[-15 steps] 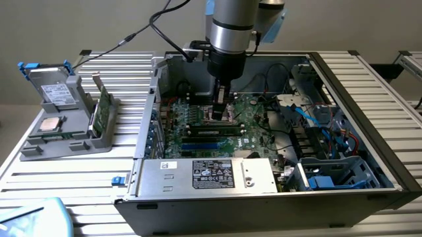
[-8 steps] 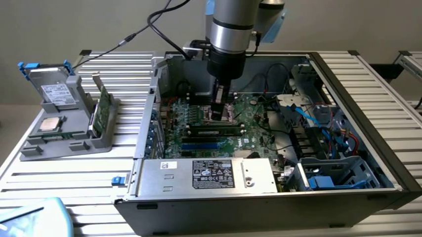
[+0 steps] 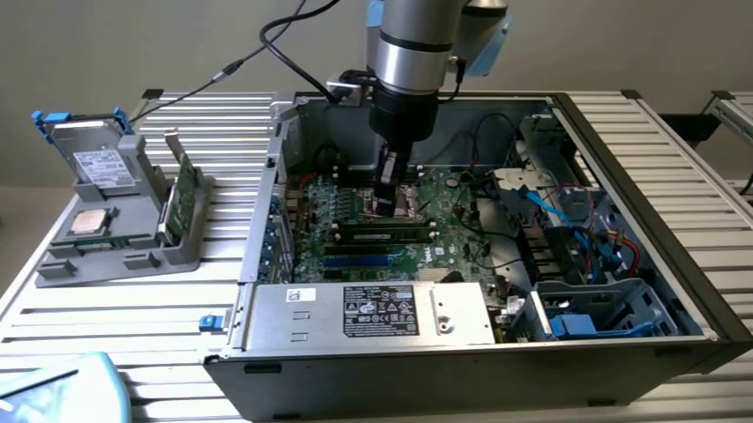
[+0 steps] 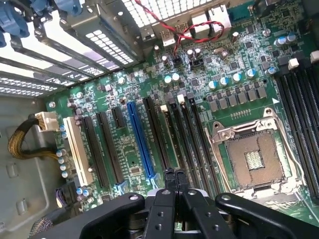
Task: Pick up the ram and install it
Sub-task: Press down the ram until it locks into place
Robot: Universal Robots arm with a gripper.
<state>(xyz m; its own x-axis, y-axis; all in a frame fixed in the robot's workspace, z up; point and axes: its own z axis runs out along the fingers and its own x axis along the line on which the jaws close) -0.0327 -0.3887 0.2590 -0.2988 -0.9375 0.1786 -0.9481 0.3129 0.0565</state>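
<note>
Exterior view puts the gripper (image 3: 394, 204) down inside the open computer case (image 3: 659, 189), low over the motherboard (image 3: 353, 189). Just in front of it the ram (image 3: 383, 233) lies lengthwise in one of the black slots, so I judge the pick-up done and the seating step in hand. More green sticks stand upright in the grey holder (image 3: 130, 251) outside the case, on the exterior view's left.

From the wrist view the gripper (image 4: 174, 175) is clenched, its fingers (image 4: 168, 179) pressed together with nothing between them, above the slots beside the empty processor socket (image 4: 254, 159). Whether the fingertips touch the ram I cannot tell.

Finishing the seat calls, in my judgement, for a straight downward push on the stick's top edge until the end clips latch, without tilting it
</note>
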